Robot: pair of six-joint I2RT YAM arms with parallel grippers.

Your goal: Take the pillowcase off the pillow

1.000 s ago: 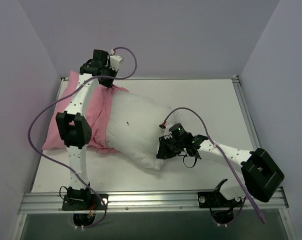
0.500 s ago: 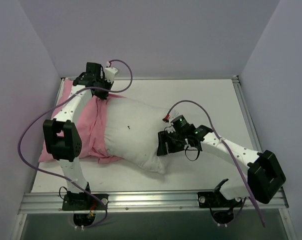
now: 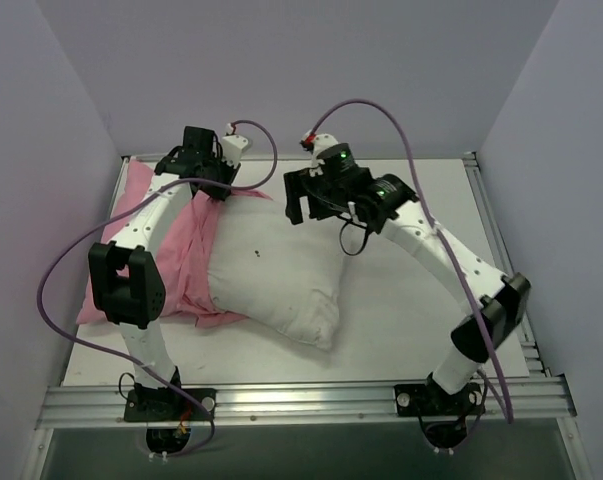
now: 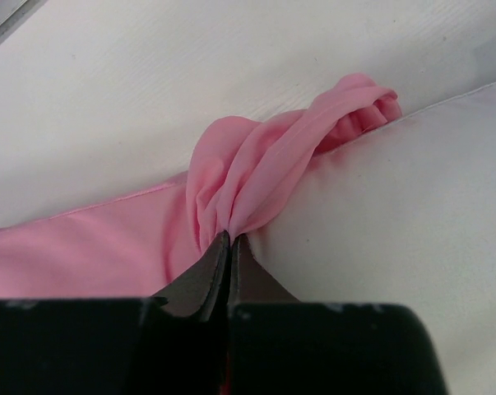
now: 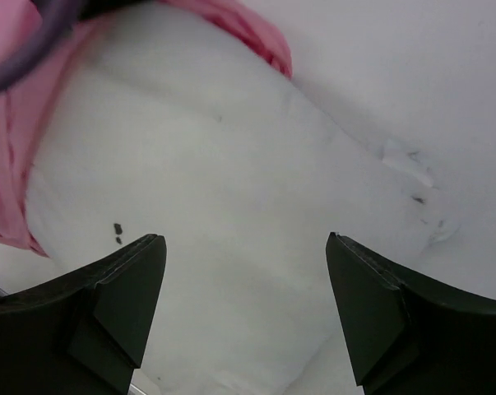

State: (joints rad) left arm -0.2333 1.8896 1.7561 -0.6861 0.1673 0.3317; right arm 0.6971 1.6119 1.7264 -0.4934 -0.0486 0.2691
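The white pillow lies slantwise on the table, its left part still inside the pink pillowcase. At the back left, my left gripper is shut on a bunched fold of the pillowcase at its open edge, right beside the bare pillow; the jaws pinch the fabric. My right gripper hovers open over the pillow's far end. In the right wrist view its fingers stand wide apart above the pillow, holding nothing, with pink fabric to the left.
The white table is boxed in by grey walls at the left, back and right. A metal rail runs along the near edge by the arm bases. Purple cables loop above both arms.
My right gripper let go of the pillow's near corner, opened wide and swung up to the far end. The left gripper stayed shut on the pillowcase near the back left corner.
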